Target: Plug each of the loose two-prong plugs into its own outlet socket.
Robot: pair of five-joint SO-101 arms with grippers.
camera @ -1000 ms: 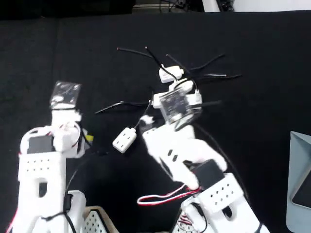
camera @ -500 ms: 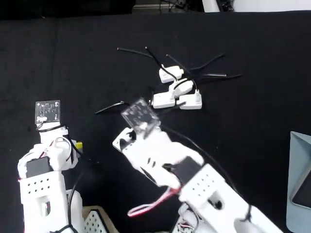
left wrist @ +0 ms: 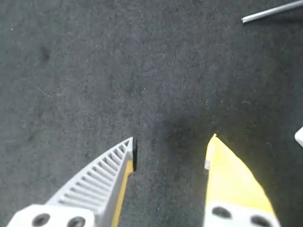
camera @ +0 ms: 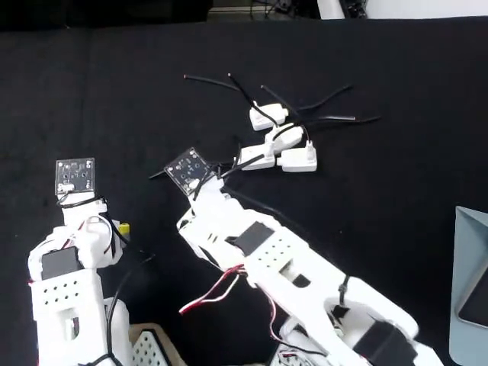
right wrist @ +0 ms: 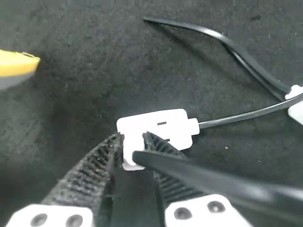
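Right wrist view: right gripper (right wrist: 133, 141) clamps a plug over one end of the outlet socket (right wrist: 163, 125); left gripper (left wrist: 173, 138) gapes.

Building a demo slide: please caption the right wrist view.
Right gripper at one end of the white outlet socket, its black cord trailing across the dark cloth.

The table is covered by a black cloth (camera: 412, 198), matte and evenly lit. At its right edge a pale grey-blue tray (camera: 467, 232) is seen, with a dark flat object (camera: 477, 301) laid inside. A white wall strip (camera: 427, 8) is glimpsed beyond.
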